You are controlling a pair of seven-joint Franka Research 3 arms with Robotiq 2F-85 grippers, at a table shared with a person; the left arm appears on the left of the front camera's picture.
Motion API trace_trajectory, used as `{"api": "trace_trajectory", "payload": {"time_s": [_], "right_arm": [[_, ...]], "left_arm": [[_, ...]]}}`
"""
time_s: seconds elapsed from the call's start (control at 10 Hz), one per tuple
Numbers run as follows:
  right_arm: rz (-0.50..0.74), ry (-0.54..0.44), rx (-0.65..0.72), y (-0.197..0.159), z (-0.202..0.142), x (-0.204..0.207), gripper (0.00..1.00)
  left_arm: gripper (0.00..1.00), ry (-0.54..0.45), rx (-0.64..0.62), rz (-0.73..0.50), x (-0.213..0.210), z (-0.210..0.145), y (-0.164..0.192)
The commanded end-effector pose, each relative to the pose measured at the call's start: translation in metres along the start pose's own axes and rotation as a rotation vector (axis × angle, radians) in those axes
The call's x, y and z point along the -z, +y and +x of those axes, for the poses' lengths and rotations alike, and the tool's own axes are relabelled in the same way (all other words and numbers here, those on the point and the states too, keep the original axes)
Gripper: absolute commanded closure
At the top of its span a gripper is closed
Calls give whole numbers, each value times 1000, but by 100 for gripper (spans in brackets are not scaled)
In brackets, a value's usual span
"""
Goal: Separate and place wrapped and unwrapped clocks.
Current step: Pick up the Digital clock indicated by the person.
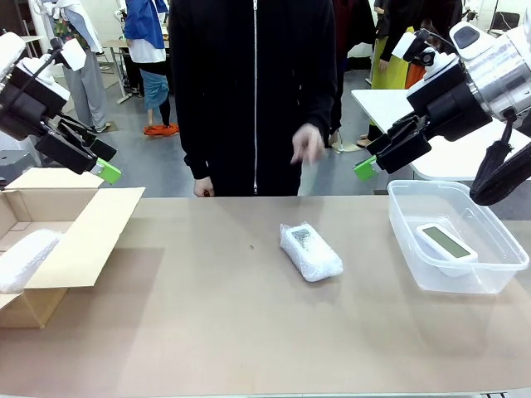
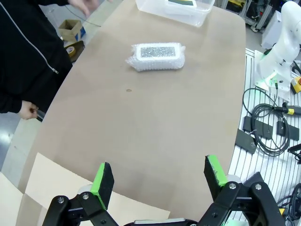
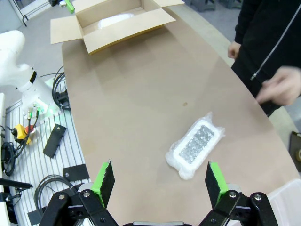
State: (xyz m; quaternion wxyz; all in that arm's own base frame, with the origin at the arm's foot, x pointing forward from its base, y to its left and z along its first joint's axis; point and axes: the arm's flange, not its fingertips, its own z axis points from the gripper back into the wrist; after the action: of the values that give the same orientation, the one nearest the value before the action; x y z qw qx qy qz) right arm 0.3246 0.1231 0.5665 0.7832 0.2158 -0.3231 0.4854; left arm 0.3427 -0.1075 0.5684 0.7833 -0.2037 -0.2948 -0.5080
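Sitting in the open brown cardboard box (image 1: 79,236) at nine o'clock, one whitish bubble-wrapped clock (image 1: 25,259) looks sorted; the left gripper (image 1: 104,162) hovers above it, jaws wide and empty. A second bubble-wrapped clock (image 1: 310,251) lies mid-table, not yet boxed. At three o'clock the bare white digital clock (image 1: 446,242) rests in the clear plastic tub (image 1: 465,286), with the right gripper (image 1: 373,157) nearby, wide open and empty.

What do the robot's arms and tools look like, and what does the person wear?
The left arm and right arm are white and rounded; the right arm has a silver wrist ring and a black cable. The left tool and right tool are black, each with two fingers tipped by green pads. The person wears a black zip jacket with long sleeves.
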Motion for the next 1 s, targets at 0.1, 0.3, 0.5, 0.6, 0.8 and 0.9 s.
{"api": "trace_trajectory", "payload": {"time_s": [0.1,0.3,0.5,0.6,0.8,0.9], "right_arm": [[14,-12,1,-1,0,1,0],[14,-12,1,-1,0,1,0],[14,-12,1,-1,0,1,0],[14,-12,1,-1,0,1,0],[14,-12,1,-1,0,1,0],[14,-12,1,-1,0,1,0]], "left_arm": [[0,-4,0,7,2,-1,0],[0,-4,0,7,2,-1,0],[0,-4,0,7,2,-1,0],[0,-4,0,7,2,-1,0],[0,-4,0,7,2,-1,0],[0,-4,0,7,2,-1,0]]}}
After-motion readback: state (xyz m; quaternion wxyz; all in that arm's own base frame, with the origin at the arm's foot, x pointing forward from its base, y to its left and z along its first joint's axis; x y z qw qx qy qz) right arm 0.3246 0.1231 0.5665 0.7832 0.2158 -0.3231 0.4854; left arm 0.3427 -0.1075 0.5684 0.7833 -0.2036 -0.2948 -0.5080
